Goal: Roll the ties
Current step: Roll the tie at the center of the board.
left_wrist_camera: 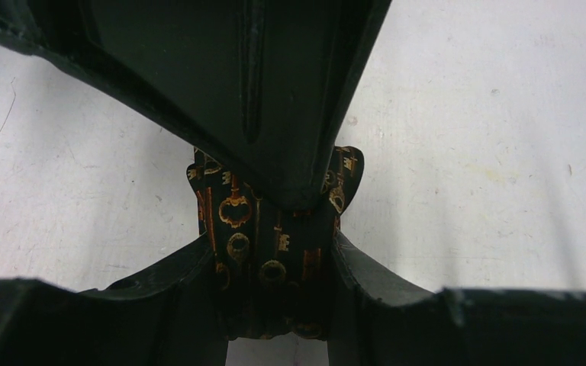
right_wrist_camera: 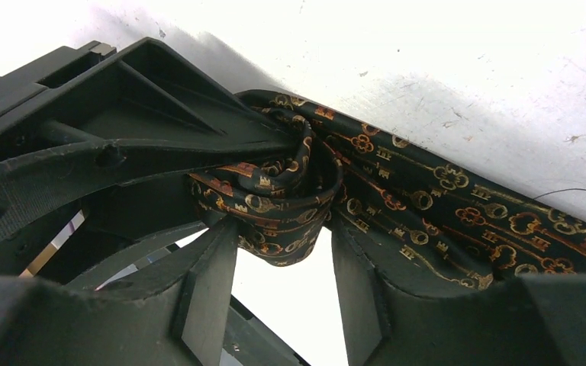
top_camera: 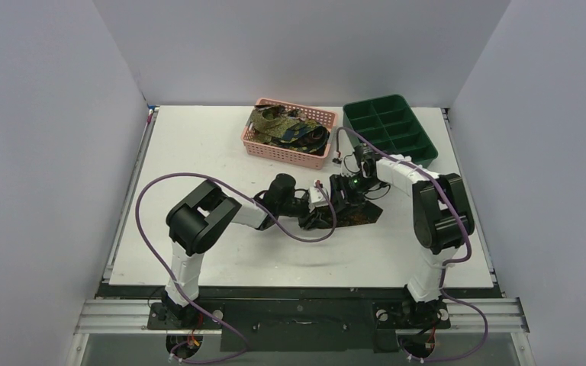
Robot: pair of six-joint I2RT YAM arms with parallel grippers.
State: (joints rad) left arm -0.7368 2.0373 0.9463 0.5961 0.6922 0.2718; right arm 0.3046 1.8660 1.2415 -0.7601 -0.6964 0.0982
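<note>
Our left claw (left_wrist_camera: 271,263) clamps the tie (right_wrist_camera: 442,191) at its rolled end, mid-table (top_camera: 214,152); our right claw (right_wrist_camera: 284,252) is closing on that roll with half-open fingers.

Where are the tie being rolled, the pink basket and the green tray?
tie (right_wrist_camera: 442,206): right wrist view, on its flat unrolled stretch.
pink basket (top_camera: 282,152): top external view, on its near wall.
green tray (top_camera: 387,126): top external view, on an inner divider.
</note>
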